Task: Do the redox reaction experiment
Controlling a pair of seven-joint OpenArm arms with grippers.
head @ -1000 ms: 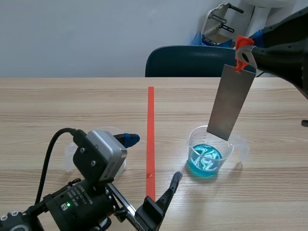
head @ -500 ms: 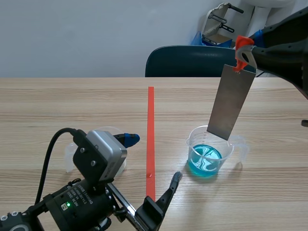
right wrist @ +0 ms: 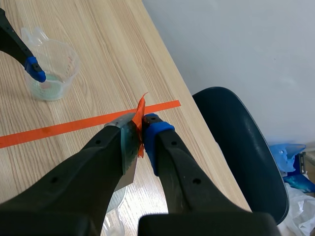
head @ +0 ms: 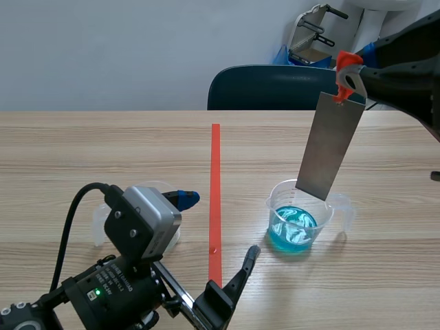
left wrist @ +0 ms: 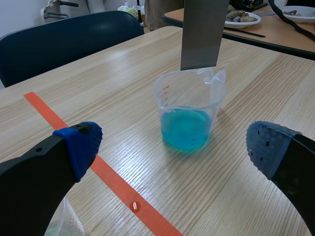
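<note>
A dark chair [head: 268, 86] is seen behind the counter [head: 103, 151]; a metal strip [head: 330, 146] is gripped by the raised right hand [head: 346, 77] above the cup [head: 299, 216]; the left hand [left wrist: 174, 147] is held low, spread wide.

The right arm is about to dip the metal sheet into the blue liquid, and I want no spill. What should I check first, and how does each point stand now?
1. Grip: right gripper is shut on the orange tab of the metal sheet: ok.
2. Sheet over the beaker: its lower edge hangs above the far rim, but whether it is centred: cannot tell.
3. Sheet plumb: it is tilted in the scene view: not ok.
4. Beaker upright, with the blue liquid well below the rim: ok.
5. Left gripper open and apart from the beaker: ok.
</note>
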